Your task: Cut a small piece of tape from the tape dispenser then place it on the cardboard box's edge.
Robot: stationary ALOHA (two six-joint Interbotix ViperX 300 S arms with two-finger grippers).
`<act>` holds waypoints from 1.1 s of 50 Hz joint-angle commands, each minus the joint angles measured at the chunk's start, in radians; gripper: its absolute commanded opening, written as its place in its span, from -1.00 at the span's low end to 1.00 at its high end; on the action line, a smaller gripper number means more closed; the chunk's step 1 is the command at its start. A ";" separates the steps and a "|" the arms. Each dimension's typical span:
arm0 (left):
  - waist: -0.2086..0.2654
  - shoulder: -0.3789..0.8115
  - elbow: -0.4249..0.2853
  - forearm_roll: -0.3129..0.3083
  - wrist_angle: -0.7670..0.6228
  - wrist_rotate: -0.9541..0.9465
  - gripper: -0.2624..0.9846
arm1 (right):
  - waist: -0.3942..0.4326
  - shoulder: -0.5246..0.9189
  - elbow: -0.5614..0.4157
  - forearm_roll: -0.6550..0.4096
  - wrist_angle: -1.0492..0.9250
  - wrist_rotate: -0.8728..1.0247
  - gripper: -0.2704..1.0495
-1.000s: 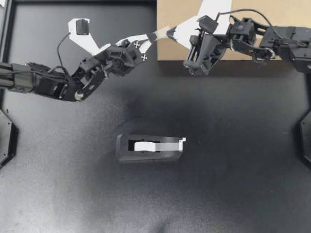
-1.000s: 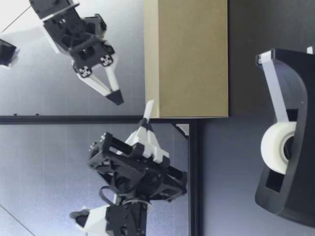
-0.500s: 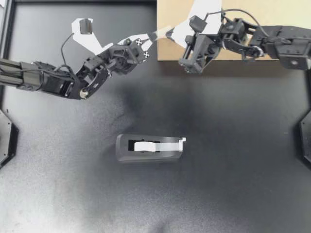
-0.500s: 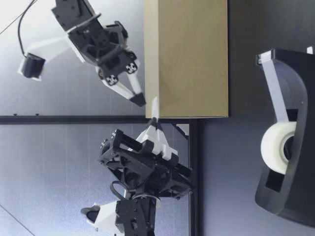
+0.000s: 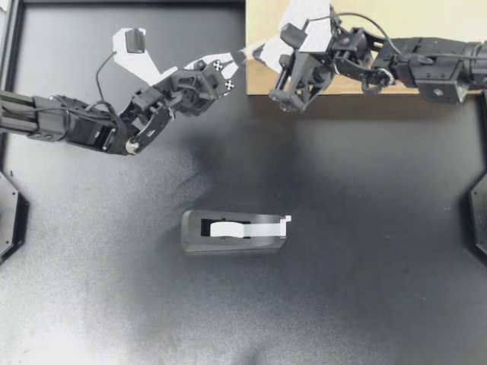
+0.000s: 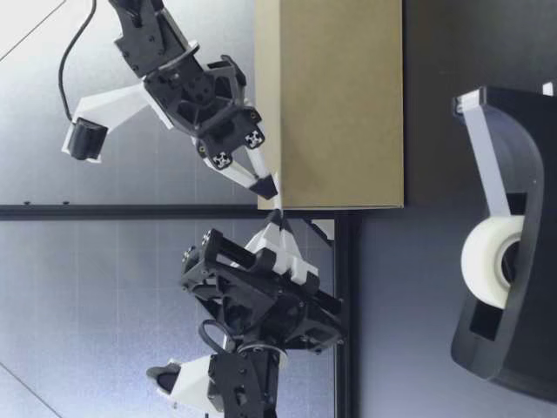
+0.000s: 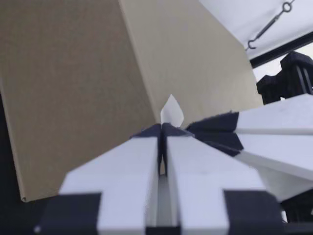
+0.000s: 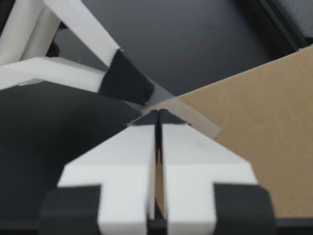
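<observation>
Our left end effector (image 5: 242,55) and right end effector (image 5: 256,52), both pinched shut on the tape piece (image 7: 171,111), meet at a top corner of the cardboard box (image 5: 456,19). We should press it flat along the edge before releasing.

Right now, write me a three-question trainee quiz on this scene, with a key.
1. True or false: the tape dispenser stands on the table, apart from the cardboard box.
2. What is pinched in the jaws of the left arm? A) a piece of tape B) a cable C) nothing
3. Fill in: the jaws of the right arm are ____ (open or shut).
Key: 1 true; 2 A; 3 shut.
</observation>
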 commanded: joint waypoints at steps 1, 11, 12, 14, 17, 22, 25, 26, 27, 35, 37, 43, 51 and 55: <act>0.005 -0.014 -0.015 0.003 -0.003 0.003 -0.77 | -0.017 -0.008 -0.026 -0.002 -0.008 -0.002 -0.73; 0.005 -0.014 -0.014 0.003 -0.003 0.003 -0.77 | -0.028 0.020 -0.048 -0.005 -0.003 -0.003 -0.73; 0.005 -0.014 -0.014 0.003 -0.002 0.003 -0.77 | -0.029 0.021 -0.049 -0.005 -0.003 -0.003 -0.73; 0.006 -0.015 -0.014 0.003 -0.002 0.003 -0.77 | -0.029 0.028 -0.057 -0.006 -0.003 -0.003 -0.73; 0.005 -0.014 -0.012 0.005 -0.002 0.003 -0.77 | -0.029 0.035 -0.064 -0.011 0.000 -0.003 -0.73; 0.005 -0.015 -0.011 0.003 0.000 0.002 -0.76 | -0.029 0.043 -0.077 -0.015 0.006 -0.003 -0.73; 0.005 -0.015 -0.012 0.003 0.002 0.005 -0.76 | -0.029 0.046 -0.081 -0.018 0.008 -0.002 -0.73; 0.005 -0.015 -0.014 0.003 0.002 0.005 -0.76 | -0.029 0.046 -0.083 -0.020 0.009 -0.002 -0.73; 0.006 -0.015 -0.014 0.003 0.003 0.005 -0.75 | -0.029 0.048 -0.083 -0.020 0.009 -0.002 -0.73; 0.005 -0.015 -0.014 0.003 0.006 0.011 -0.64 | -0.031 0.052 -0.086 -0.020 0.009 -0.002 -0.73; 0.005 -0.017 -0.014 0.003 0.006 0.011 -0.57 | -0.032 0.054 -0.086 -0.021 0.009 -0.002 -0.73; 0.005 -0.021 -0.011 0.003 0.006 0.014 -0.32 | -0.032 0.054 -0.087 -0.020 0.009 0.000 -0.73; 0.005 -0.028 -0.005 0.003 0.014 0.014 0.01 | -0.032 0.057 -0.100 -0.021 0.009 0.000 -0.73; 0.005 -0.029 0.002 0.003 0.015 0.012 0.02 | -0.032 0.057 -0.106 -0.020 0.009 0.000 -0.73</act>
